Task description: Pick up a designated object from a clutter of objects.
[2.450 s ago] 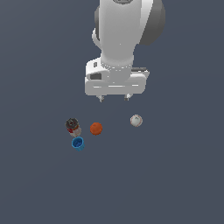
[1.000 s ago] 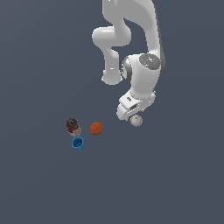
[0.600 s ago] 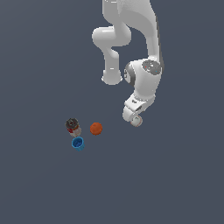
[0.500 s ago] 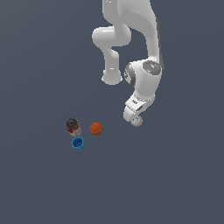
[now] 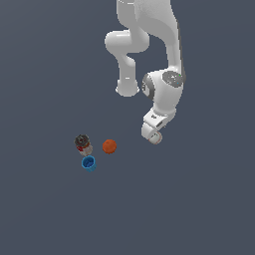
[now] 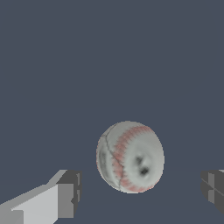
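Closest to your wrist camera, you are seeing the claw standing spread wide, one dark fingertip on one side of the frame and the other at the far edge, neither one touching anything. Between them, a little beyond the tips, the white baseball is sitting on the dark desk, its red stitching curving across the face turned toward you, with clear gaps on both sides between it and the fingers.

In the exterior view you are looking at the arm bending down with the claw low over the desk, and the baseball is showing just at its tip, partly covered by the white hand. The ball is resting on the surface, not lifted.

Farther off, toward the exterior view's left, the rest of the clutter is lying well apart from the baseball: the orange ball nearest to it, then the dark-topped can, and the blue cup just below the can, close beside it.
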Controlling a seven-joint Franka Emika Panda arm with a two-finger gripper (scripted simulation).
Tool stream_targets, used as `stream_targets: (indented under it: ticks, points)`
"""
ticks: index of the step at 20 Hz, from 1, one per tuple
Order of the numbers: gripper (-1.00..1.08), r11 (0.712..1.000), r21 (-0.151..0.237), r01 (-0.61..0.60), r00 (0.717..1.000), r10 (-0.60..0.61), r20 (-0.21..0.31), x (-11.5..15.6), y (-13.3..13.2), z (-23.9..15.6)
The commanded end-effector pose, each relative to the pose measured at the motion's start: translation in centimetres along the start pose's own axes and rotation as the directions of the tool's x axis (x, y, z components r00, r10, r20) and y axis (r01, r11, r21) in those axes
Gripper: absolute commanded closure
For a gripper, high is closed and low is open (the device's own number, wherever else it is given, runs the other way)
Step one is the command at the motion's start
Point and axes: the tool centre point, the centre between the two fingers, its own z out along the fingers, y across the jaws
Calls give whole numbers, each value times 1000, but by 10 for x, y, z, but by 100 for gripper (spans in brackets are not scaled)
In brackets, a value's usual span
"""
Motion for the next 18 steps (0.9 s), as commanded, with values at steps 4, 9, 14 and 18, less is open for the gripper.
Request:
stream_targets:
  ticks: [4, 9, 14, 18]
  points:
    - [-92, 1000, 1, 2, 1000, -2, 0, -1, -1, 18]
    - [-92, 1000, 1, 3, 1000, -3, -1, -1, -1, 38]
    - [-92, 1000, 0, 4, 1000, -4, -1, -1, -1, 47]
    - [108, 1000, 0, 4, 1000, -4, -1, -1, -1, 47]
